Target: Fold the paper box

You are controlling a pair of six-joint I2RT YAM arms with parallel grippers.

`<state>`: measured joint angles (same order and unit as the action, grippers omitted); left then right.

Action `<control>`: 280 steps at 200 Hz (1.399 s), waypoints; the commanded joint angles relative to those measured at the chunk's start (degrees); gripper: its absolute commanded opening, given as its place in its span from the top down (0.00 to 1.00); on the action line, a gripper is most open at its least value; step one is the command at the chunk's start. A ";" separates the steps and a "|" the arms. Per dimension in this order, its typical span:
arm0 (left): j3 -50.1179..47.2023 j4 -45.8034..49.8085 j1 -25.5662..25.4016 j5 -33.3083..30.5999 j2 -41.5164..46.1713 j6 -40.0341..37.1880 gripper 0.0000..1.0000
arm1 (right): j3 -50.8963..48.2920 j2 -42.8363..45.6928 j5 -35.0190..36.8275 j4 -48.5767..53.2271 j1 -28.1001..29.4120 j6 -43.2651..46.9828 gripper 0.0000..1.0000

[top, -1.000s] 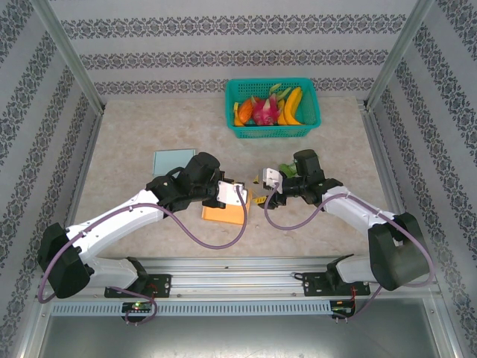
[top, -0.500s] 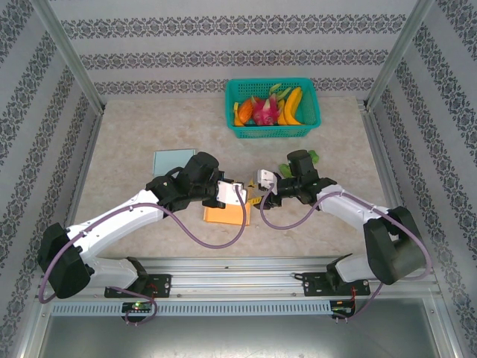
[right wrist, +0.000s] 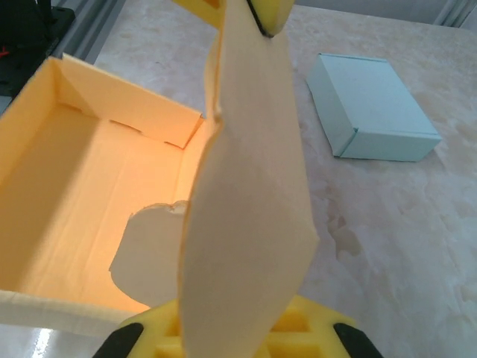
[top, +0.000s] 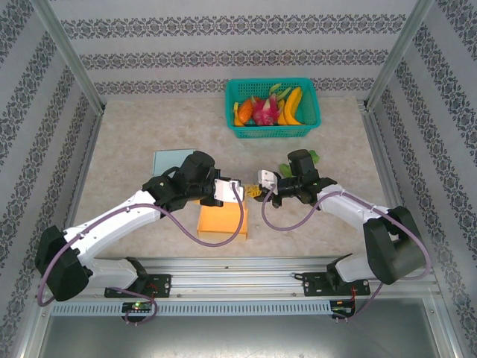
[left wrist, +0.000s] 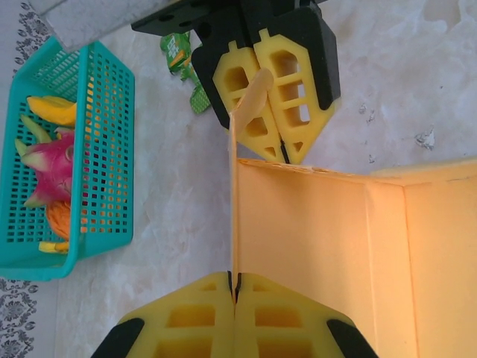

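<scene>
The orange paper box (top: 222, 222) lies open-topped on the desk (top: 134, 134), between the two arms' bases and a little toward the left one. One long flap (right wrist: 246, 209) rises from the box's far edge, and both sets of jaws meet on it.

In the left wrist view the left jaws are pressed together on the flap's thin edge just above the box wall (left wrist: 313, 239). The right jaws pinch the flap's rounded tip (left wrist: 252, 101) just beyond them. In the right wrist view the flap stands upright from between the right jaws, with the box's hollow inside (right wrist: 82, 186) to its left.

The left arm (top: 119, 220) reaches the box from its left, and the right arm (top: 350, 209) from its right.

A flat pale-blue carton (top: 171, 160) sits beyond the box's left corner, well apart from it. A teal basket (top: 272, 131) of fruit, with bananas (top: 293, 107) and a pink dragon fruit (top: 263, 112), stands well beyond the box. A small green item (top: 313, 156) lies beyond the box to the right, behind the right arm's wrist.
</scene>
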<state>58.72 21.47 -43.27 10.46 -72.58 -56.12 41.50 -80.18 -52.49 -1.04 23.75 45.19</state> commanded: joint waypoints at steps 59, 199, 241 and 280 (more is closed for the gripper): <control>-1.94 -6.83 -1.10 6.76 1.76 1.01 1.00 | 2.14 -1.16 -5.62 -2.71 -0.10 -5.17 0.57; -3.05 -12.18 -0.90 4.19 4.13 9.18 0.85 | 2.26 -1.29 -2.85 -2.42 0.14 -3.18 1.00; -7.05 -20.84 -0.42 3.86 8.99 23.46 0.57 | 0.11 -0.94 -1.04 -6.32 -0.17 -2.13 1.00; -4.61 -15.40 1.11 -10.15 12.49 47.77 0.42 | -2.99 -0.95 1.24 -13.67 -0.60 -2.69 1.00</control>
<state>51.68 5.30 -43.38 9.69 -61.71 -28.01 40.64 -81.84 -51.62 -8.23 23.46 41.95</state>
